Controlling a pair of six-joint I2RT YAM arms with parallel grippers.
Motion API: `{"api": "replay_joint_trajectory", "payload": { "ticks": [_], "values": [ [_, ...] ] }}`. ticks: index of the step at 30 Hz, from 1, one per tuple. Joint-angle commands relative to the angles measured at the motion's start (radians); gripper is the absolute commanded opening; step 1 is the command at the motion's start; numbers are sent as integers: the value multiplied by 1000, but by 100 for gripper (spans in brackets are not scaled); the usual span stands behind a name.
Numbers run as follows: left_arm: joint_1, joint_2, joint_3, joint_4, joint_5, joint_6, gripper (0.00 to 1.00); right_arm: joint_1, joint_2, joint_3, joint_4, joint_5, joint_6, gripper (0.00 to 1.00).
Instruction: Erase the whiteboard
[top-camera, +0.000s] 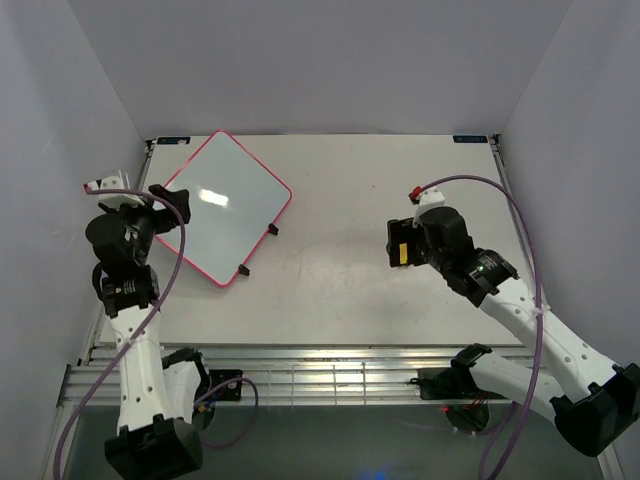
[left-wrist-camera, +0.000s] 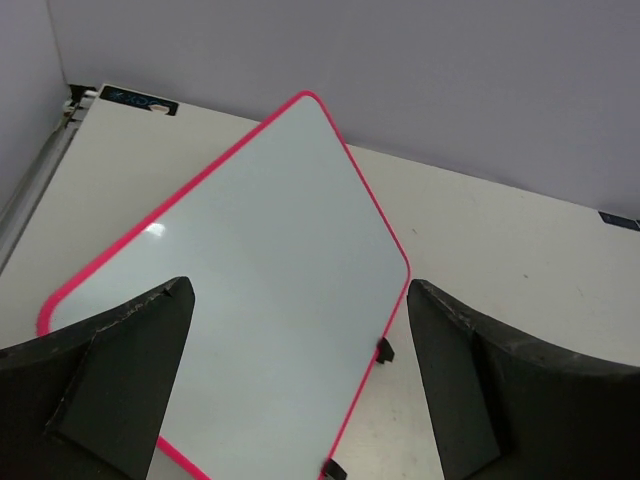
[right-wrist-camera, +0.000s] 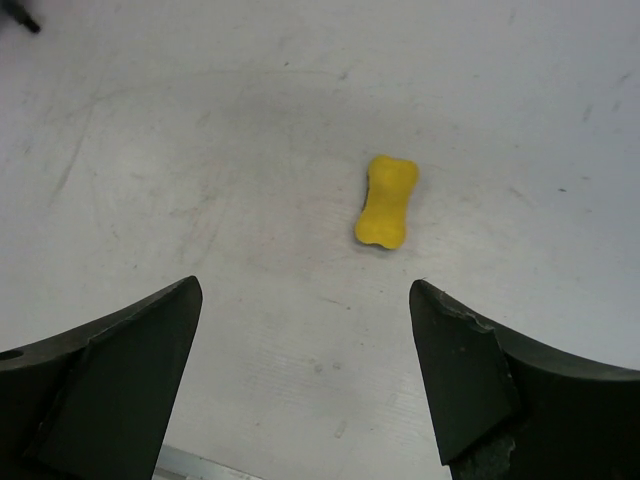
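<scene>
1. From overhead, the whiteboard (top-camera: 225, 205) lies at the far left of the bench (top-camera: 340, 300). It is turned corner-on, with one corner pointing far and one near. Its face reads blank white with a patch of glare, and I can make out no writing. Two small black clips (top-camera: 272, 230) sit along its near-right edge. The left pincer (top-camera: 170, 208) is over the board's left corner, plainly the nearer of the two. The right pincer (top-camera: 398, 243) is well apart on the right half of the bench, pointing left toward the board, with bare bench between.

2. From the left wrist, the left pincer (left-wrist-camera: 300, 290) is spread wide and has hold of nothing. The board fills the gap between its fingers, the pink-red rim running off far and to the right. Whether the fingers touch the board I cannot tell. The face looks bare here too.

3. From the right wrist, the right pincer (right-wrist-camera: 305, 290) is just as wide open and just as empty. The yellow sponge (right-wrist-camera: 387, 200) lies on the bench ahead of it, not touching, a little toward the finger on the right of this view. Its long axis runs almost straight away from the pincer with a slight slant, so I judge the fingers would close across its narrow waist.

4. If any wiping remains, it falls to the right arm. The sponge comes first, then gets carried left across the bench to the board. With the face looking clean, the job may be all but done.
</scene>
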Motion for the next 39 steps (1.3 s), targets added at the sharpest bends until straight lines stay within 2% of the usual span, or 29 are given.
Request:
{"api": "replay_joint_trajectory", "payload": {
  "ticks": [1,5,8,12,13,17,19,25,35,39],
  "values": [
    [-86,-76,20,-186,-5,37,98,2,-41,101,-28,220,22,90],
    [-193,-119,0,-261,14,44,98,2,-70,181,-152,274,7,90],
    [-259,-138,5,-336,-25,3,98,2,-104,234,-255,291,13,90],
    [-342,-175,14,-468,-259,-49,98,2,-202,228,-309,257,26,90],
    [-369,-184,22,-519,-405,-64,98,2,-249,222,-320,259,30,90],
    [-489,-254,16,-526,-560,-85,98,2,-375,155,-339,311,42,90],
    [-506,-294,25,-512,-557,-48,98,2,-441,132,-342,369,62,90],
    [-512,-336,54,-532,-543,-6,98,2,-525,64,-342,401,74,90],
    [-515,-354,37,-524,-580,21,98,2,-545,11,-299,411,57,90],
    [-514,-346,23,-499,-540,46,98,2,-541,-5,-277,415,42,90]
  ]
}}
